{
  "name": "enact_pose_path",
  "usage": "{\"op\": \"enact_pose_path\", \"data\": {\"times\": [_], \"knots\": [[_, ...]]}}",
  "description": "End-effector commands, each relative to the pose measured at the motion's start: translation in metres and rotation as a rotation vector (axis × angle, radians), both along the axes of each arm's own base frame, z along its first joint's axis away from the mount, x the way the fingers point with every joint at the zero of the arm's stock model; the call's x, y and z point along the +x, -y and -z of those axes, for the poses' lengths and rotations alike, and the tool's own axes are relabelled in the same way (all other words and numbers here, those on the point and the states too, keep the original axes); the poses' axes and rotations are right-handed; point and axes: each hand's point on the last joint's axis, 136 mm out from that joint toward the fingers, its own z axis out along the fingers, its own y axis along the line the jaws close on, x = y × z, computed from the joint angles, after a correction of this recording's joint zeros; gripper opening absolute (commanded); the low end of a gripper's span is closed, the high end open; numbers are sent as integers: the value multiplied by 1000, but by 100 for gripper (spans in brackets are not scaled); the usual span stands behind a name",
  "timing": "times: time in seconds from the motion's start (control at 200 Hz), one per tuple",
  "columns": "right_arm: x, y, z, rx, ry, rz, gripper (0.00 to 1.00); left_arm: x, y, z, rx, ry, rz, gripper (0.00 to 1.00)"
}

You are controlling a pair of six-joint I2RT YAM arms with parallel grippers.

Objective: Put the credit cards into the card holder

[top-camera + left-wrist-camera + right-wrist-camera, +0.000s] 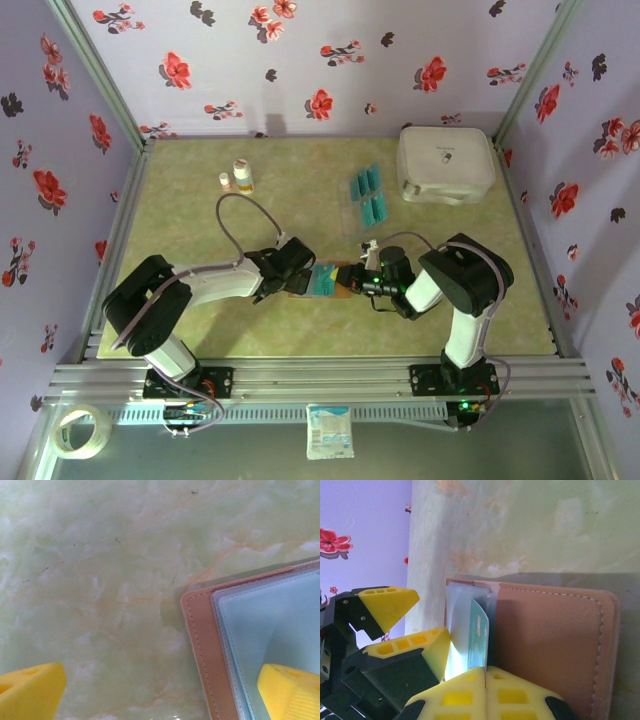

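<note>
The card holder (330, 283) is lying on the worktop near the front middle, showing both its reddish-brown stitched cover (550, 640) and its pale greyish-blue clear pockets (265, 630). One card (479, 635), teal, is lying nearly flat, partway into a pocket at the holder's side. The remaining credit cards (368, 197) are lying flat in two short rows farther back, well apart from it.

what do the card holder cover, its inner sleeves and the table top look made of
Card holder cover: brown leather or imitation, matte, with stitching along the edge.
Inner sleeves: clear, slightly frosted plastic, with a soft sheen.
Table top: glossy pale green marble pattern, possibly a printed sheet; cannot tell.
</note>
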Motion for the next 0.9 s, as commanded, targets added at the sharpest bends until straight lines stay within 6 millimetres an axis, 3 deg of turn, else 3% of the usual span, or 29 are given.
{"op": "enact_pose_path", "data": {"times": [0.0,0.15,0.47,0.655,0.895], "knots": [[-34,44,81,-267,-251,70,12,-15,-15,17,73,-52,-2,100],[-33,44,77,-269,-244,71,30,-14,-14,17,70,-50,-3,100],[-27,50,57,-351,-199,65,48,-10,-11,1,0,-41,-27,100],[-18,51,34,-424,-152,45,64,-6,-13,-8,-52,-36,-53,100],[-12,45,8,-521,-93,2,73,-3,-18,-8,-69,-37,-69,100]]}}
